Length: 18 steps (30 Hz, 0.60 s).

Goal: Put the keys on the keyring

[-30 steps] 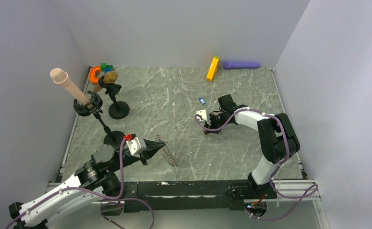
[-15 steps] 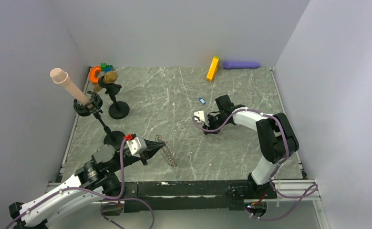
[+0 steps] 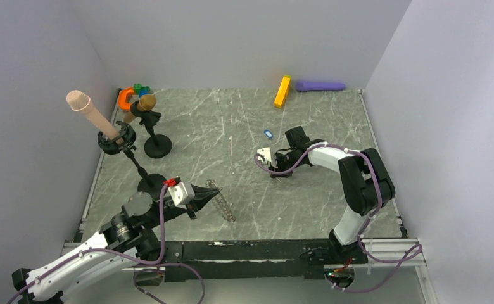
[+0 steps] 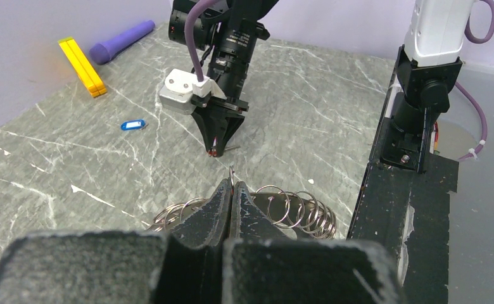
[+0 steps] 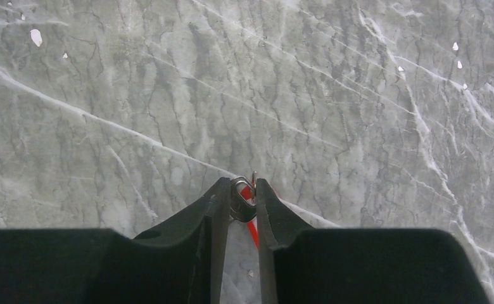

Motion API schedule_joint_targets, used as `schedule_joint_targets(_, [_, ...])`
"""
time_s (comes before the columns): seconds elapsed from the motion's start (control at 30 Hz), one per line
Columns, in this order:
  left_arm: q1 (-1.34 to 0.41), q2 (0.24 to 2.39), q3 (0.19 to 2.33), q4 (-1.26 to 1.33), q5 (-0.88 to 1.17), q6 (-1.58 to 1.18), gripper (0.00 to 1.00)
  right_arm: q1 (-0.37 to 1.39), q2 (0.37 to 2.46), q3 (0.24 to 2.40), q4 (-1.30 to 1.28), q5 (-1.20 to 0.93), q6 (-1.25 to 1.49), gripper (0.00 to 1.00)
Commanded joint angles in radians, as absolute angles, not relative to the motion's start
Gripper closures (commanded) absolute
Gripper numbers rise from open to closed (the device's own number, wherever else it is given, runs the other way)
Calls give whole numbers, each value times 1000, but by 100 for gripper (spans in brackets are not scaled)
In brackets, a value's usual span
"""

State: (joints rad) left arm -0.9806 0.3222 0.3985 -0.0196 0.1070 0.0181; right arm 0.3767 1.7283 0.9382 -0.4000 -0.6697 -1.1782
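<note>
Clamped in the closed tips of the left pincer (image 4: 232, 190): one keyring (image 4: 295, 215), well above the counter (image 3: 232, 120). Pinched in the right pincer (image 5: 240, 190): one red key (image 5: 253, 233). Loose nearby: one blue key (image 3: 268, 133).

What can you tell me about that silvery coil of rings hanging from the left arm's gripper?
The keyring is a string of thin silver wire rings that overlap like a loose coil, and its shine suggests metal. It hangs in a short slanted line above the grey marbled table, toward the front on the left arm's side. The left gripper is shut at its middle. One thin wire loop pokes up between the fingertips, so it seems pinched there. No key tag shows on it.
</note>
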Motion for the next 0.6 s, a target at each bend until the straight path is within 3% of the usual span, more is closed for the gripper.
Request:
schedule_joint_targets(0.0, [-978, 312, 414, 55, 97, 19, 100, 381, 1736, 975, -405, -675, -1178, 75])
schedule_joint_targets(0.27, [-977, 318, 420, 54, 99, 23, 100, 380, 1733, 972, -404, -680, -1172, 78])
schedule_joint_targets(0.57, [-977, 326, 427, 54, 100, 25, 100, 376, 1703, 952, -383, -696, -1155, 72])
